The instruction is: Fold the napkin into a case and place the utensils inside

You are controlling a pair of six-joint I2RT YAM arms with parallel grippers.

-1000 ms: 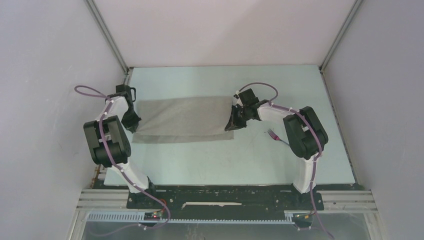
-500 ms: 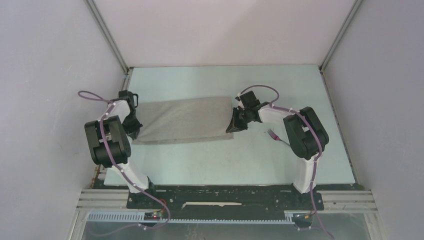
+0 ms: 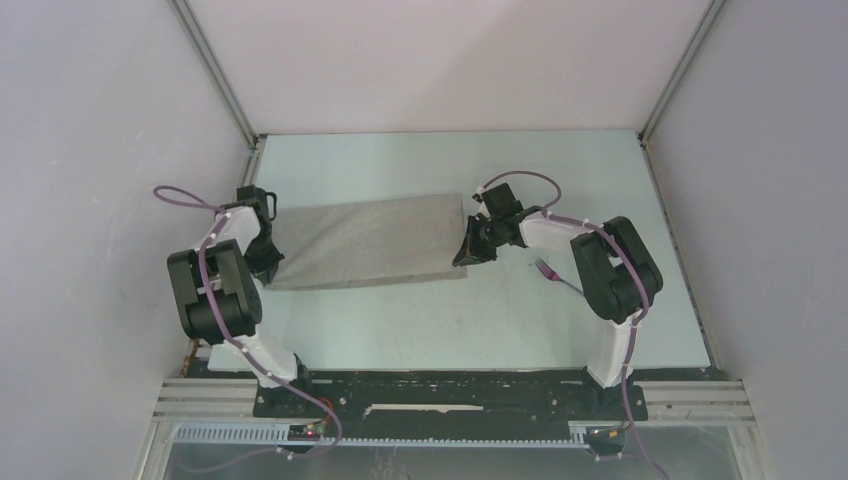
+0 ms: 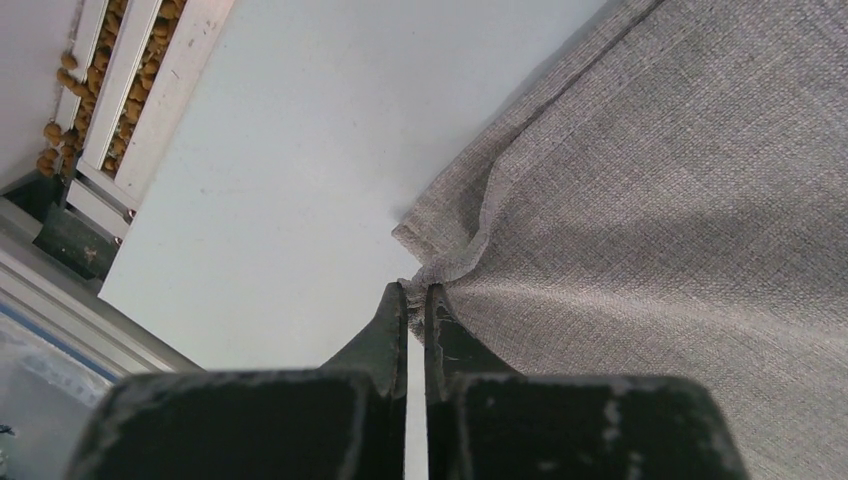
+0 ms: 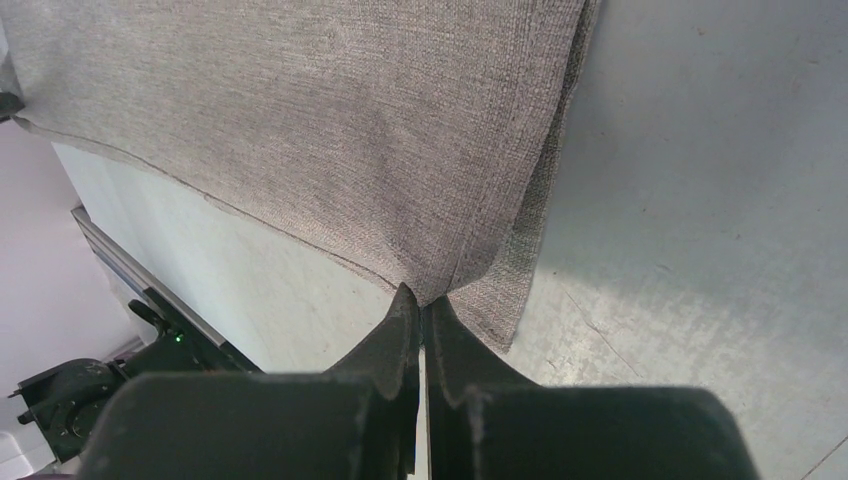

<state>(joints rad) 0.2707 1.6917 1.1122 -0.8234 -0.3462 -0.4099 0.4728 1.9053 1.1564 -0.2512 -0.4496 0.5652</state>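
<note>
- The napkin [image 3: 365, 242] lies as a long doubled band across the middle of the table [image 3: 500, 330], between the two arms and slightly askew.
- The left gripper [image 4: 415, 293] has its jaws pressed together on the cloth's near left corner, which puckers at the pinch.
- The right gripper [image 5: 420, 300] pinches the near right corner likewise, where two layers show at the edge.
- For a clean fold, I judge both corners should travel together, level and at one pace, with the cloth taut enough to stay flat but not dragged.
- The carried edge should land square before release, since a skewed lay would make a crooked case.
- The fork [image 3: 556, 276] lies just right of the cloth, partly under the right arm, so it could be swept.
- No spoon shows.
</note>
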